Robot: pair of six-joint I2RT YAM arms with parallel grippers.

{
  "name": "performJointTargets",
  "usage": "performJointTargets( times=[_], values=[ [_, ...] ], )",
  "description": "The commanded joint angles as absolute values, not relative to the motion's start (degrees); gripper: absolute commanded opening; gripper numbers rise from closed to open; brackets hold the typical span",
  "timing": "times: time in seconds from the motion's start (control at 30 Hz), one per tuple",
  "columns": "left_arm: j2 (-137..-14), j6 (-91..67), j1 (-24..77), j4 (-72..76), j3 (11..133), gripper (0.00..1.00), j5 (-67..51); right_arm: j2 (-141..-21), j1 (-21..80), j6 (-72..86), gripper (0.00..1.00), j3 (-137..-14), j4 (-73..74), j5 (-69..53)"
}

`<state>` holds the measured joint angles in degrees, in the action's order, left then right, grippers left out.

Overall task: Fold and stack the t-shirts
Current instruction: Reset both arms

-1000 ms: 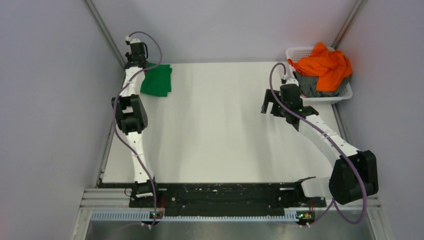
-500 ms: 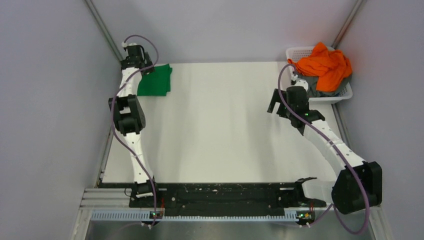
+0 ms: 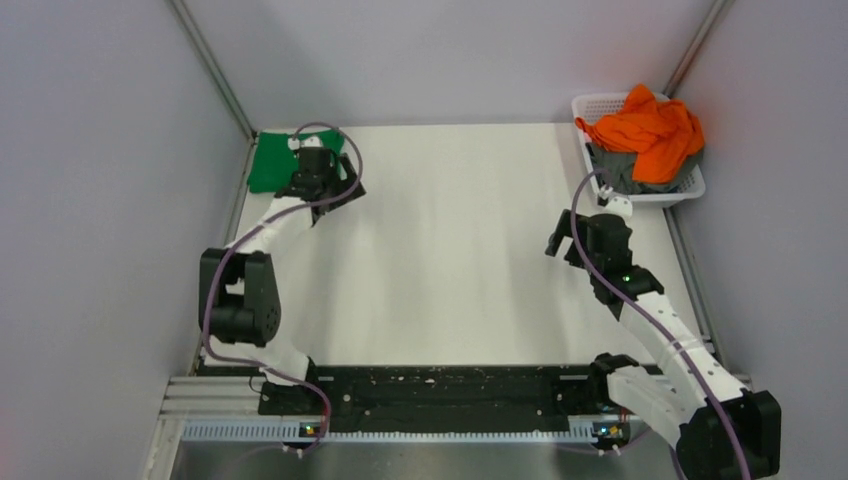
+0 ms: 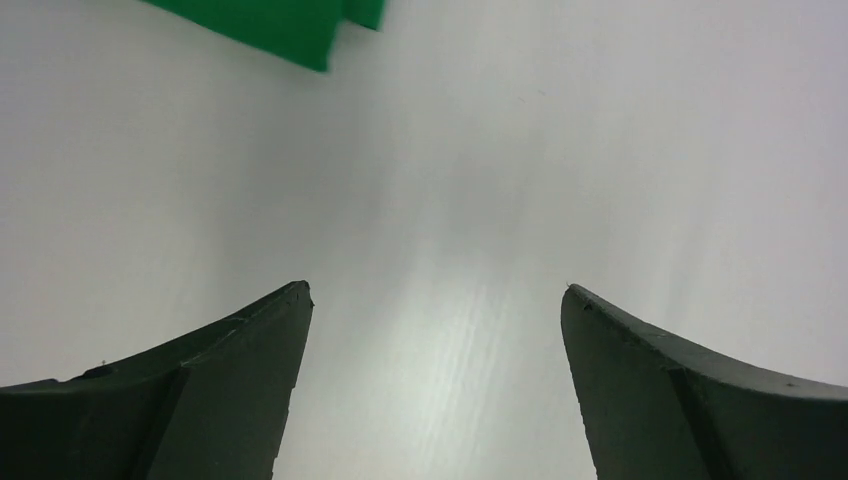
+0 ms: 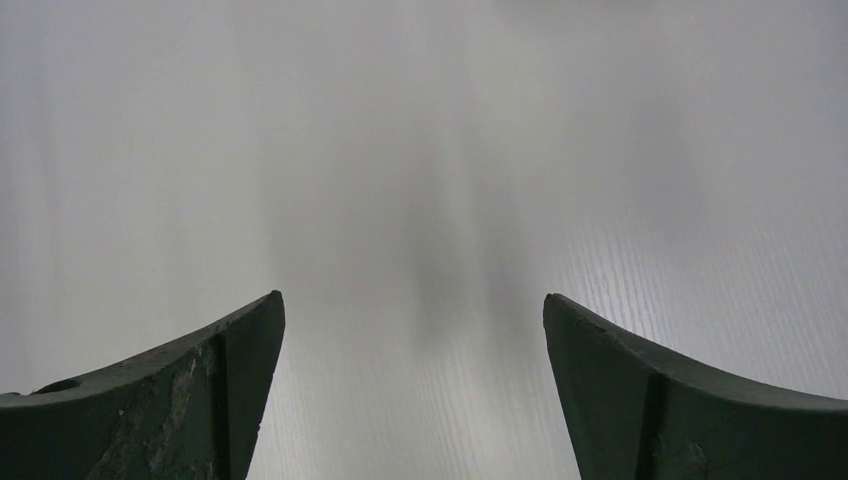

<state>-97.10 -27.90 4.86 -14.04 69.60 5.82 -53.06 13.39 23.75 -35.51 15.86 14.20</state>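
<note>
A bright green t-shirt [image 3: 268, 160] lies folded in the table's far left corner; one of its corners shows at the top of the left wrist view [image 4: 275, 20]. My left gripper [image 3: 348, 190] hovers just right of it, open and empty [image 4: 437, 290] over bare table. An orange t-shirt [image 3: 648, 130] is heaped on a grey t-shirt [image 3: 618, 172] in the basket at the far right. My right gripper [image 3: 560, 238] hangs open and empty [image 5: 412, 297] over the table, nearer than the basket and to its left.
The white lattice basket [image 3: 650, 198] stands at the far right corner of the white table [image 3: 450, 260]. Grey walls close in the left, right and back sides. The arm bases sit on a black rail [image 3: 440, 385] at the near edge.
My left gripper opened off the green t-shirt and swung right and nearer, leaving the shirt in the corner. The right arm drew back from the basket toward the near side.
</note>
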Motion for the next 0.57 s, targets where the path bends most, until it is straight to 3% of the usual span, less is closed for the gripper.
performJointTargets(
  times=[0.0,0.2,0.53],
  values=[
    [-85.8,-33.4,13.2,-7.7,58.6,0.99,9.1,-48.8,13.1,24.9,0.99,-31.5,11.4,16.4],
    [-70.1,-38.0,24.4,-11.5,43.5,0.99,16.0,-45.7,13.1,26.2,0.99,-27.7,12.3,21.6],
    [-53.1,-40.9,26.3,-14.2,32.0,0.99,22.1,-44.5,13.1,28.5,0.99,-24.7,9.5,21.2]
  ],
)
